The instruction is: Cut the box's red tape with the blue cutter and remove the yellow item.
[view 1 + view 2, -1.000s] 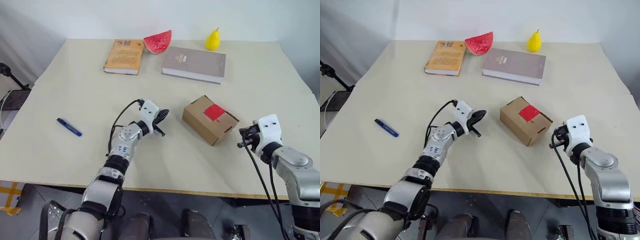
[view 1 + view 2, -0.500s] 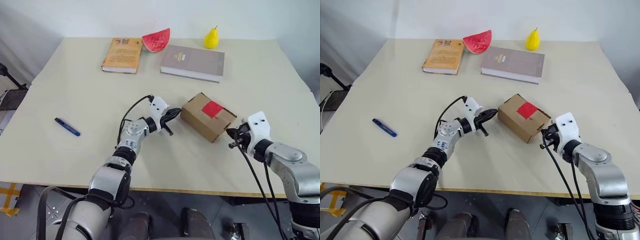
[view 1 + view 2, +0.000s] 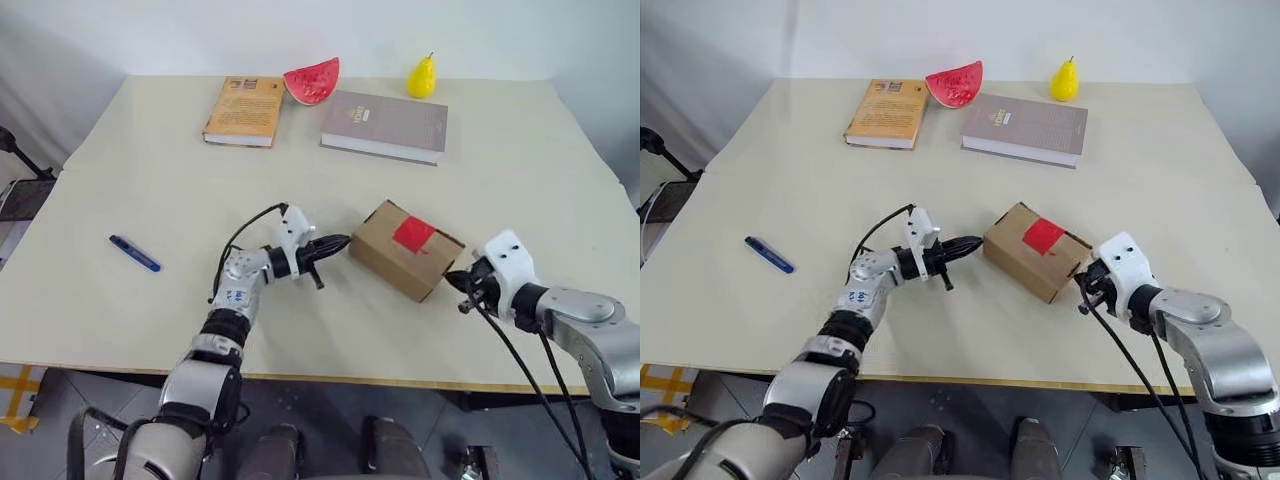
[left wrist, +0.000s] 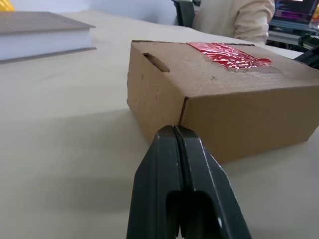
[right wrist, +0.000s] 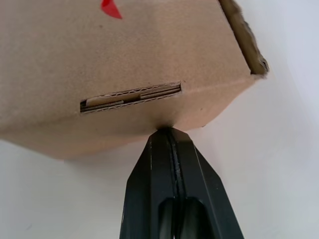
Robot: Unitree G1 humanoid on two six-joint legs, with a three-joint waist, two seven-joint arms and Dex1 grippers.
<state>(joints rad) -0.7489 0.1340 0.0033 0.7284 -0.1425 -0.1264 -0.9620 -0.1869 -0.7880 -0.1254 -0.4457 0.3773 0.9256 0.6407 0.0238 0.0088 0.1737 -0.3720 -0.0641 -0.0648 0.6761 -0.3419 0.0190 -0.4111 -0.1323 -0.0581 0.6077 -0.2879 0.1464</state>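
Observation:
The brown cardboard box [image 3: 390, 255] lies near the middle of the table, its flaps closed under a patch of red tape [image 3: 412, 233]. My left gripper [image 3: 340, 241] is shut and empty, its tip right at the box's left corner [image 4: 175, 130]. Also shut and empty, my right gripper [image 3: 455, 280] has its tip against the lower edge of the box's right end [image 5: 167, 130]. The blue cutter [image 3: 136, 254] lies alone far to the left on the table. The yellow item is at the back of the table.
At the back of the table are an orange book [image 3: 243, 110], a grey book [image 3: 385, 125], a watermelon slice [image 3: 312, 80] and a yellow pear [image 3: 422, 78]. A seated person [image 4: 234, 20] shows beyond the table in the left wrist view.
My right gripper has moved left against the box, which slid a little to the left. My left gripper swung toward the box's left corner, then drew back with it.

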